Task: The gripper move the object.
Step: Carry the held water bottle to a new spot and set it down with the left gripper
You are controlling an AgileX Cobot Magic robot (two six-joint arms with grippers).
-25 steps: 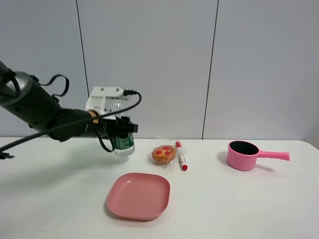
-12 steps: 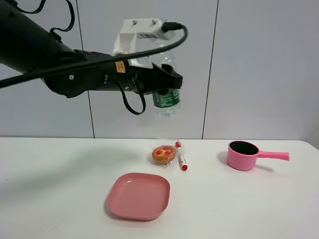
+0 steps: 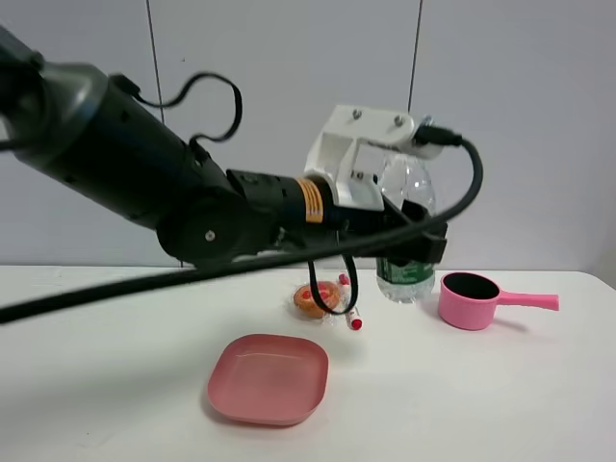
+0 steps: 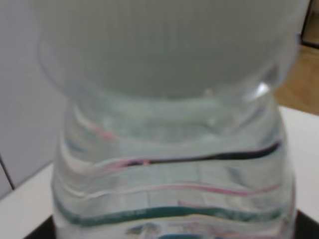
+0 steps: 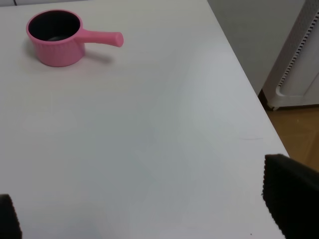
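Note:
My left gripper [image 3: 416, 241], black with a white bracket, a black cable and an orange band, reaches across to the right and is shut on the clear water bottle [image 3: 404, 188]. The bottle stands upright, with its green label low down. Its base is well above the table, just left of the pink saucepan [image 3: 468, 300]. The left wrist view is filled by the bottle [image 4: 169, 164] and its white cap [image 4: 164, 45]. My right gripper [image 5: 149, 211] is open and empty above bare table; it is out of the exterior view.
A pink square plate [image 3: 268, 378] lies at the front middle. A wrapped round pastry [image 3: 316, 298] and a red marker [image 3: 352, 318] lie behind it, under my left arm. The saucepan also shows in the right wrist view [image 5: 55, 37]. The table's right edge [image 5: 249, 107] is close.
My left arm has swung right and up with the bottle, from low down left of the pastry to well above the table beside the pink saucepan. Nothing else has moved.

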